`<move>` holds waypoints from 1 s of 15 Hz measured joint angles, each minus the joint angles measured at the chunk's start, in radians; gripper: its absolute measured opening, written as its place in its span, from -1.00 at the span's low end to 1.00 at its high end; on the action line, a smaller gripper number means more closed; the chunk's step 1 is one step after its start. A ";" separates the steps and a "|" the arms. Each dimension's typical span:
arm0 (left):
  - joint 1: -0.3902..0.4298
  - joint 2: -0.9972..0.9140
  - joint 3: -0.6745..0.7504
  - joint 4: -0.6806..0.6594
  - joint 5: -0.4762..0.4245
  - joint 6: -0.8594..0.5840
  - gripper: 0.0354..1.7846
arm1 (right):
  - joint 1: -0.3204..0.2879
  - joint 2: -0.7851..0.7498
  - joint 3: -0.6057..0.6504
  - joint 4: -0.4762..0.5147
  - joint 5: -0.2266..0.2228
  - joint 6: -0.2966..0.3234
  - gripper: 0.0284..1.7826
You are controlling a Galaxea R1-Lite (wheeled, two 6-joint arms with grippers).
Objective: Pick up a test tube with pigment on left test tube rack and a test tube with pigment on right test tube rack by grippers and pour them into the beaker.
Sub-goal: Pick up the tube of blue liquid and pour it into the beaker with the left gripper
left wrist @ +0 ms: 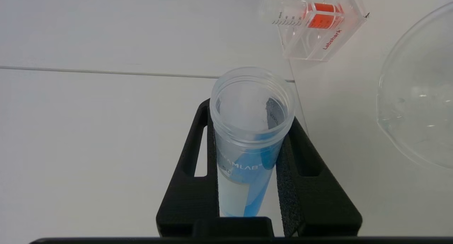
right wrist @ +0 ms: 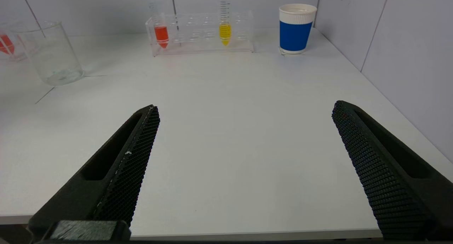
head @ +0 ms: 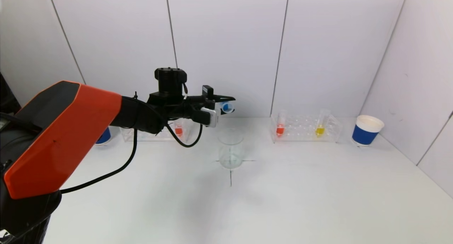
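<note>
White panelled walls close in a white table point(head: 300, 187) on which a clear glass beaker point(head: 230, 148) stands at the centre, over a thin black cross mark. Above and just behind the beaker, the left gripper point(head: 226, 103) hangs in the air, its black fingers point(left wrist: 304, 166) clamped on a blue-pigment test tube point(left wrist: 247, 138) that lies tipped close to level, its open mouth pointing toward the head camera. In the left wrist view the blue liquid sits along the lower part of the tube, short of the rim, and the beaker's edge point(left wrist: 417, 92) shows off to one side. Behind the left arm stands the left test tube rack point(head: 155, 132), clear plastic, holding an upright tube of orange-red pigment point(head: 178, 130); a blue paper cup point(head: 103, 136) peeks out beside it, mostly hidden by the arm. Across the table, the right test tube rack point(head: 306, 129) carries an orange-red tube point(head: 280, 125) at its near-centre end and a yellow tube point(head: 320, 125) further right, both upright. Another blue cup with a white rim point(head: 367, 130) stands just right of that rack. The right gripper point(right wrist: 244, 166) is out of the head view; its own camera shows it raised in the air, fingers point(right wrist: 131, 159) spread wide with nothing between them, well apart from the right rack.
</note>
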 joint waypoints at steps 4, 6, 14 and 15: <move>0.001 0.017 0.005 -0.047 0.000 0.007 -0.50 | 0.000 0.000 0.000 0.000 0.000 0.000 0.99; 0.001 0.030 0.004 -0.055 0.001 0.007 -0.50 | 0.000 0.000 0.000 0.000 0.000 0.000 0.99; 0.004 0.079 -0.021 -0.087 0.000 0.048 -0.50 | 0.000 0.000 0.000 0.000 0.000 0.000 0.99; 0.004 0.081 -0.024 -0.088 0.000 0.058 -0.50 | 0.000 0.000 0.000 0.000 0.000 0.000 0.99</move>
